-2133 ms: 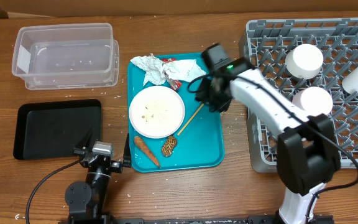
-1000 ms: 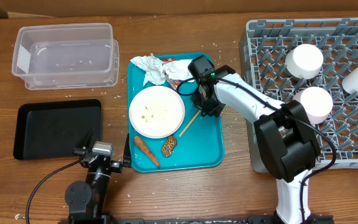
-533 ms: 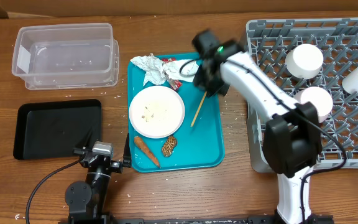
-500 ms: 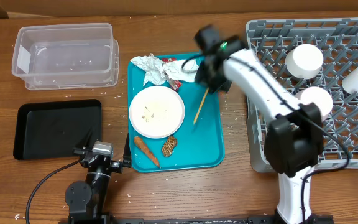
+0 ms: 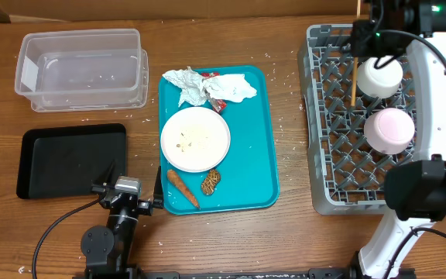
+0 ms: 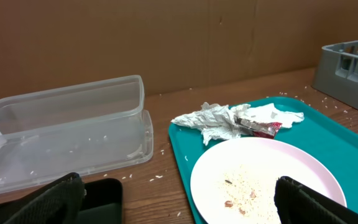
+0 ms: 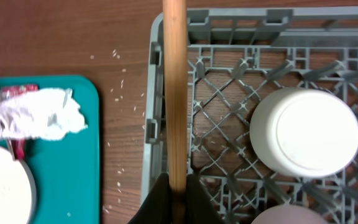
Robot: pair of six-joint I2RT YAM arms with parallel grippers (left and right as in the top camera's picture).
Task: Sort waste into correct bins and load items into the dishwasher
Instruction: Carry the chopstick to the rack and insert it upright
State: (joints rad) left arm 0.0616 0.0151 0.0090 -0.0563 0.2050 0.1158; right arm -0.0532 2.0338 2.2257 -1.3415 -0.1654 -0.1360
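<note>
From overhead, my right jaws were no longer above the teal tray (image 5: 263,155), where they had been half a second before. They now stood over the grey dish rack (image 5: 321,167), at its far corner on the tray's side, and were clenched on the wooden stick (image 5: 354,74). The stick hung over the pegs just beside an upturned white bowl (image 5: 379,75). A second bowl (image 5: 388,128) sat upturned nearer my base. My arm covered the rack's right side, so the cup seen there earlier was hidden.

The tray's load lay as before. It held the plate (image 5: 196,139) flecked with rice, the crumpled napkins (image 5: 196,85), the red wrapper (image 5: 216,100), the carrot (image 5: 183,188) and the brown chunk (image 5: 211,181). On the worktop (image 5: 293,232) the clear tub (image 5: 80,70) was empty. The black tray (image 5: 72,159) lay just in front of the tub.

In my left wrist view the left jaws were released, their dark tips wide apart at the bottom corners. Beyond them I saw the tub, the napkins with the wrapper tucked among them, and the plate on the teal tray. Only a corner of the rack showed at the right edge, and the black tray was mostly cut off.

In my right wrist view the stick ran straight up from the clenched jaws, along the rack's left wall. The first bowl sat among the pegs to the right. The second bowl and the plate were each only a sliver at the frame's edge.
</note>
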